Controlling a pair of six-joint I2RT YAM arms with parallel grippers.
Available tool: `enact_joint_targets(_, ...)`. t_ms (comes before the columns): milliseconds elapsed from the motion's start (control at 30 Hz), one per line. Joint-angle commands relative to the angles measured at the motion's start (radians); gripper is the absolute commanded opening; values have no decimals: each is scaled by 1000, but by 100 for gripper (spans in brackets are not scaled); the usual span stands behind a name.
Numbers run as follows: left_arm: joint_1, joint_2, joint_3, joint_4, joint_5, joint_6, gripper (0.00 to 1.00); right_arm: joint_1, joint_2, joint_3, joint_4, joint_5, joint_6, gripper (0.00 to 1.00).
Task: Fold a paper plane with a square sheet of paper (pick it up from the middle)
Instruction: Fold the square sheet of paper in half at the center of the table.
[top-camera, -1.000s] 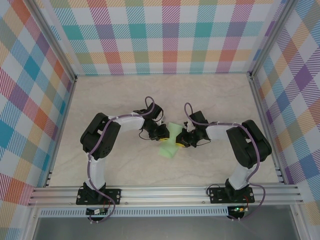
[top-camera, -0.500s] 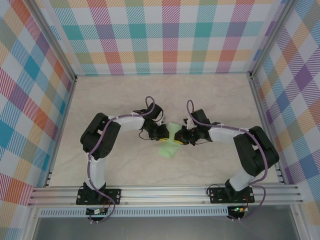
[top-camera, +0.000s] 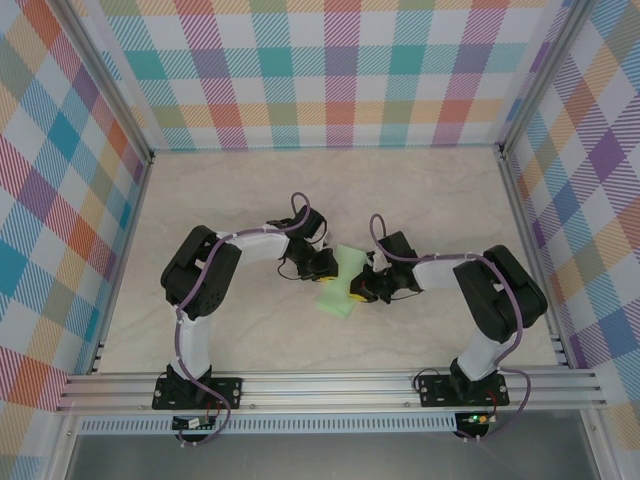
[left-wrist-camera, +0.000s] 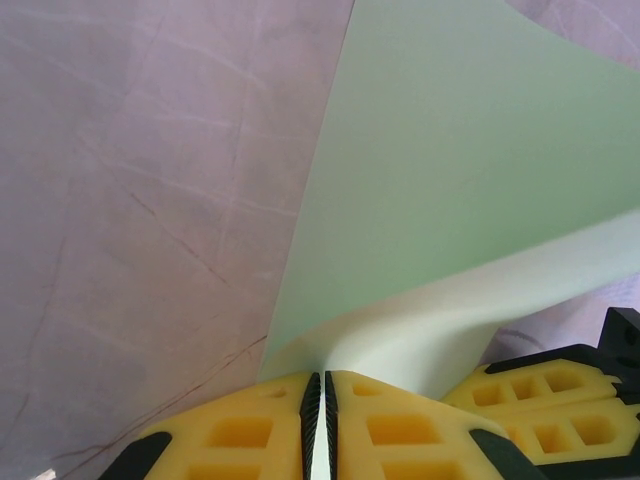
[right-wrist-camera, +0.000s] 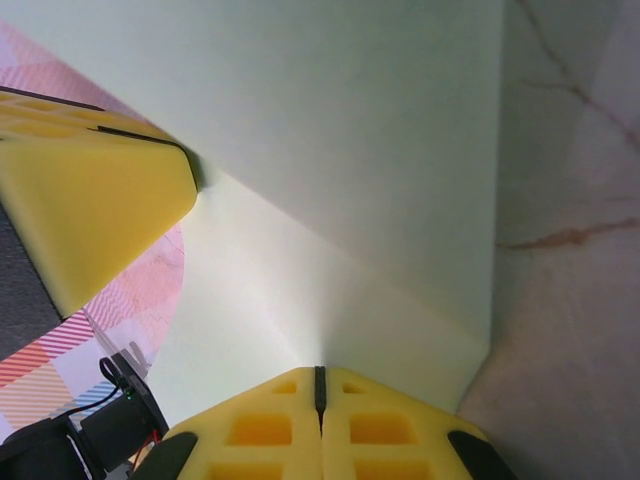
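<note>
Two grippers of mine meet over the middle of the table (top-camera: 430, 190), and both grip one sheet of paper (top-camera: 336, 301), pale mint green and lifted into a bent, creased shape between them. My left gripper (top-camera: 326, 266) comes in from the left. Its yellow fingers are pressed almost flat together, with only the thin edge of the sheet clamped between the black pads. From that pinch the paper fans upward and to the right, one layer curling over another, above the marbled tabletop. My right gripper (top-camera: 361, 289) is just beside the left one, on the sheet's right side. Its fingers are fully closed on the paper's near edge, beside a sharp fold that runs to the corner.
</note>
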Motion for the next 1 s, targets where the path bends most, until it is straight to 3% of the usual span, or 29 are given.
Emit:
enact_joint_targets(0,-8,52,-12,-103,-74,23,15,3,-49,-24,-10,4,5,6)
enact_joint_targets(267,-8,58,-7,-105,-70,24,15,7,-127,-73,70,-27,59,7)
enact_joint_targets(500,-8,62,-8,-106,-68,28,15,21,-32,-96,117,-39,61,6)
enact_joint_targets(633,-7,66,-4,-116,-69,33,14,22,-3,-92,38,13,17,6)
enact_joint_targets(967,-8,69,-1,-119,-72,34,14,46,-145,-78,21,-11,19,8)
